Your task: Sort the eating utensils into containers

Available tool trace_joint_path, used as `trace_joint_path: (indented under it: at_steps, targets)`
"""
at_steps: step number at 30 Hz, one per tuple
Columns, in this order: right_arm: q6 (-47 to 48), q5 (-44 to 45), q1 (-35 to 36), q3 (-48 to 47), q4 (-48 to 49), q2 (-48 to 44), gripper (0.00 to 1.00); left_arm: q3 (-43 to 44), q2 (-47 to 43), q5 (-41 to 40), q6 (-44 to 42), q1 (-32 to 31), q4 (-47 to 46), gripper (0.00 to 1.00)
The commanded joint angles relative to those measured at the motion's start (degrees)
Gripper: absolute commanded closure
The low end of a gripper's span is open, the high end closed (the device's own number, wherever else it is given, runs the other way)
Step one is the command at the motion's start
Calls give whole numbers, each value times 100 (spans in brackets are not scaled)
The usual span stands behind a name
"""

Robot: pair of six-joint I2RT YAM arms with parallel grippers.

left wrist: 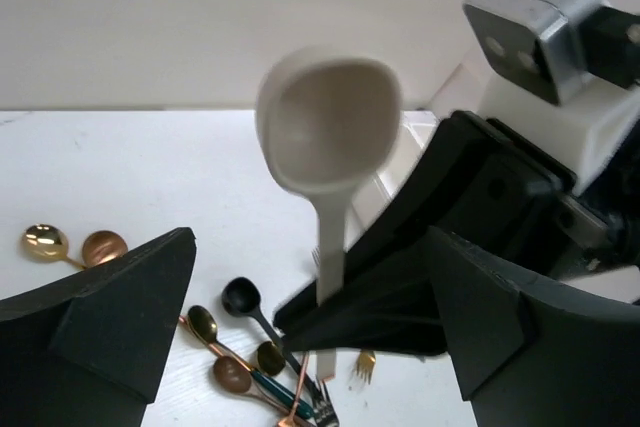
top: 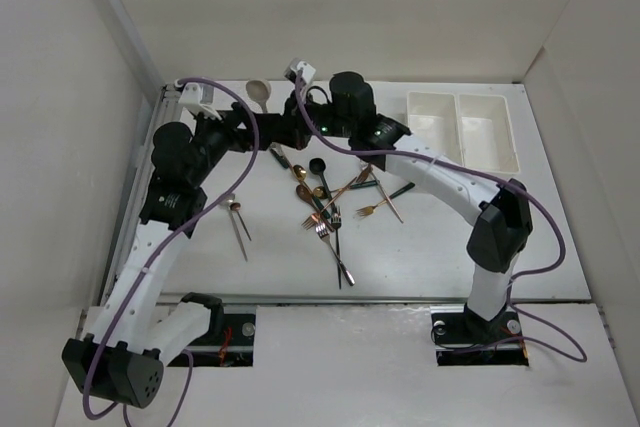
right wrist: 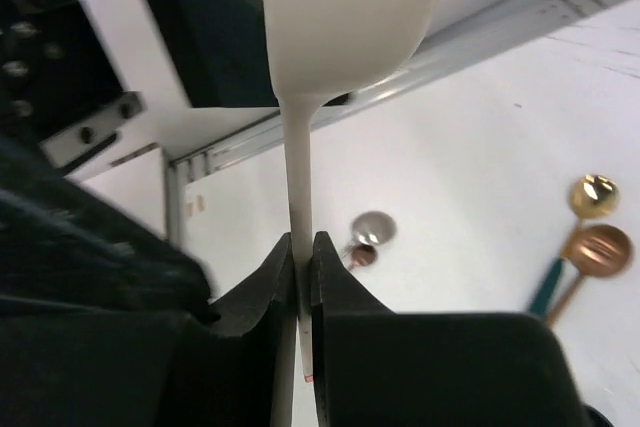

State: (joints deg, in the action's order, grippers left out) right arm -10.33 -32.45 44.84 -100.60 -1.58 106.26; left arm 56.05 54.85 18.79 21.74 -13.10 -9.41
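A cream-white spoon (top: 258,93) (left wrist: 328,127) (right wrist: 345,17) stands upright in the air at the back of the table, bowl up. My right gripper (right wrist: 302,247) (top: 296,117) is shut on its thin handle, pads pressed on both sides. My left gripper (left wrist: 312,252) (top: 262,132) is open around the same handle, its fingers (left wrist: 130,307) wide apart and not touching it. The other eating utensils (top: 330,202) lie in a loose pile mid-table, gold, copper and dark-handled. The two joined white containers (top: 462,129) sit at the back right.
A pair of spoons (top: 238,209) lies apart, left of the pile. The left wrist view shows gold and copper spoon bowls (left wrist: 45,240) below and the right arm's camera (left wrist: 530,27) close by. White walls enclose the table; a metal rail (top: 160,117) runs along its left edge.
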Motion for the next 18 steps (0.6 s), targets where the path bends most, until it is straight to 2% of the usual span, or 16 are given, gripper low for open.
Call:
trace_joint_path:
  at_steps: [1,5,6,7,9,10,11,13,15,18]
  targets:
    - [-31,747,-264,258,449,-446,100,20,-115,197,-143,-131,219,0]
    - [-163,1967,-1230,988,-235,-947,100,20,-194,-1111,-196,-131,992,0]
    - [-163,2614,-1484,1059,-507,-949,100,-32,-194,-1732,-196,-131,1481,0]
    - [-163,2934,-1965,1060,-805,-1001,100,-33,-72,-2008,-196,-131,1764,0]
    - [187,3331,-2416,1060,-1579,-853,100,-33,200,-2657,-258,-131,2631,0]
    - [293,3567,-2793,955,-1817,-757,100,28,567,-2765,-258,-131,2881,0]
    - [573,3700,-2944,763,-2254,-529,100,29,919,-2836,-258,-131,3301,0]
    - [777,3884,-3147,560,-2652,-282,100,29,1201,-2680,-258,-131,3558,0]
    - [935,4017,-3358,339,-3082,86,100,-103,1361,-2469,-258,-61,3630,0]
    - [1024,4071,-3517,339,-3225,386,100,-156,1545,-2265,-205,10,3630,0]
